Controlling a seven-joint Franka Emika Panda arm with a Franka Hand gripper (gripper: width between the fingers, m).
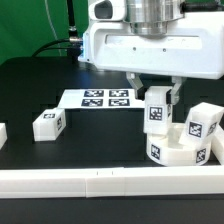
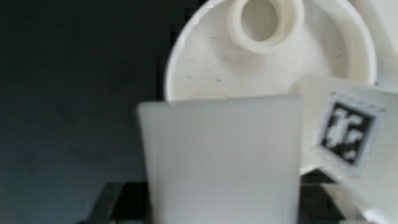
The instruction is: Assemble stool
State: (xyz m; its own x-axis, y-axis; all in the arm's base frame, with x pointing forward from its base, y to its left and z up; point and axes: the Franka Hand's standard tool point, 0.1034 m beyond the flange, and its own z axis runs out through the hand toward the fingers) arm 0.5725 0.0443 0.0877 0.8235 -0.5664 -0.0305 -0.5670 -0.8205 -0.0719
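across the whole scene lies the black table point(image 1: 100, 142), and over its far side looms the white arm point(image 1: 150, 42), reaching down toward the exterior view's right. along the near edge runs a long white rail point(image 1: 100, 182). just beyond that rail, on the exterior view's right, the round seat point(image 1: 178, 152) of the stool rests flat on the table, with black-and-white tags on its side wall. in the wrist view the seat point(image 2: 222, 65) shows as a pale disc with one oval socket point(image 2: 263, 22) open. farther back, near the middle, the flat marker board point(image 1: 105, 98) lies on the table.

the hand point(image 1: 159, 98) hangs over the left part of the seat. its two fingers point(image 1: 141, 93) are narrowed onto a held leg point(image 1: 157, 114), one on each side, with the leg's tag facing the exterior camera (the block stands upright in the grip). the leg's lower end is either just above the seat or touching it, and i cannot tell which. in the wrist view this held leg point(image 2: 222, 150) fills the foreground as a plain white block.

a second leg point(image 1: 203, 124) stands on the right part of the seat. in the wrist view that second leg point(image 2: 356, 130) shows its tag just beside the held one. a third leg point(image 1: 48, 123) lies alone on the table at the exterior view's left, well apart from the seat.
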